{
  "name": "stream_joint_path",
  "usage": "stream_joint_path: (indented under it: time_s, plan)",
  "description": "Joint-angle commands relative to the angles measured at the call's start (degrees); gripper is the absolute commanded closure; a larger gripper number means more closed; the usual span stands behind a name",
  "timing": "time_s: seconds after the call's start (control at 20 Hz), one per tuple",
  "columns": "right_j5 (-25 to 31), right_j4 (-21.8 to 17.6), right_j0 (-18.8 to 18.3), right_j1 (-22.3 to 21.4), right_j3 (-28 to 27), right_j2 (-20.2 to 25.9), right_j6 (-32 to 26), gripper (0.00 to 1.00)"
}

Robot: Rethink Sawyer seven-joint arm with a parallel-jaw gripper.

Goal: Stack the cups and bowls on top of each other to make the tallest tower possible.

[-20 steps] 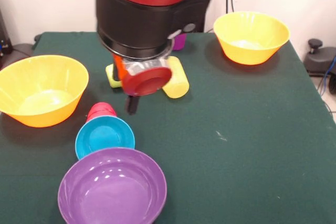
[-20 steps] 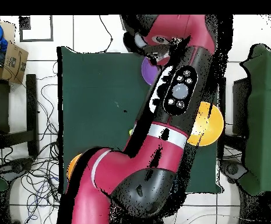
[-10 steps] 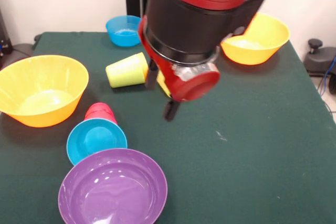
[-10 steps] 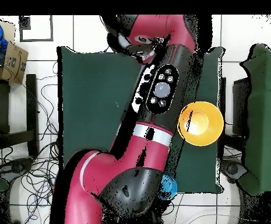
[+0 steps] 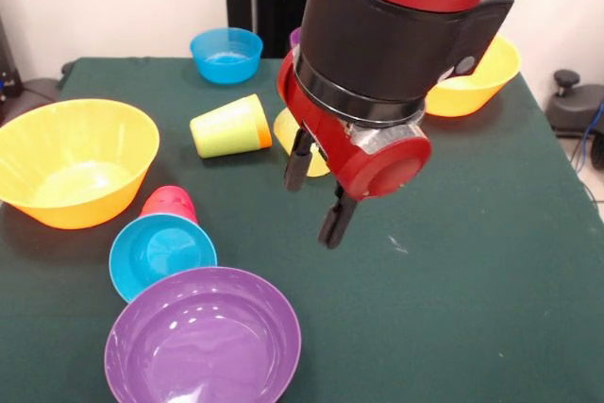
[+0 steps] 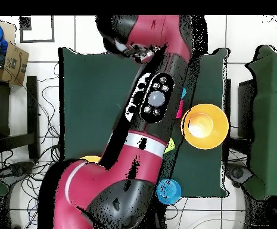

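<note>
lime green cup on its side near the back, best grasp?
Judging by its pose, take the lime green cup across its tapered wall, coming straight down. It lies on its side on the table, mouth toward the big orange bowl, so the rim can't be pinched from above. The gripper is open, holding nothing.

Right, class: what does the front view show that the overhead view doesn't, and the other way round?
Front only: the purple bowl, and the gripper with its fingers open. Overhead only: the cardboard box and the cables on the floor beside the table. Both: the red arm, one large orange bowl, the deeper blue bowl and the green table.
</note>
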Motion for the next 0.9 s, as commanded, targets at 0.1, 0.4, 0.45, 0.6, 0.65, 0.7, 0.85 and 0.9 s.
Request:
stream_joint_path:
  time_s: [0.1, 0.4, 0.45, 0.6, 0.65, 0.7, 0.85, 0.9]
  plan:
    - [-11.3, -6.5, 2.4, -6.5, 19.6, 10.4, -9.4, 0.0]
    - [-13.7, -7.5, 2.3, -9.9, 25.1, 12.5, -10.1, 0.0]
    - [-14.1, -7.9, 2.3, -10.2, 25.5, 12.6, -10.1, 0.0]
    - [-15.1, -8.5, 1.4, -11.8, 29.0, 14.6, -12.0, 0.0]
    - [-15.5, -8.9, 1.2, -12.2, 30.0, 15.0, -12.4, 0.0]
    - [-16.3, -9.3, 1.2, -13.1, 31.9, 15.4, -12.9, 0.0]
    - [-17.9, -10.7, 0.9, -14.4, 35.1, 16.6, -13.4, 0.0]
    - [-18.7, -11.2, 0.8, -14.8, 36.1, 17.0, -13.6, 0.0]
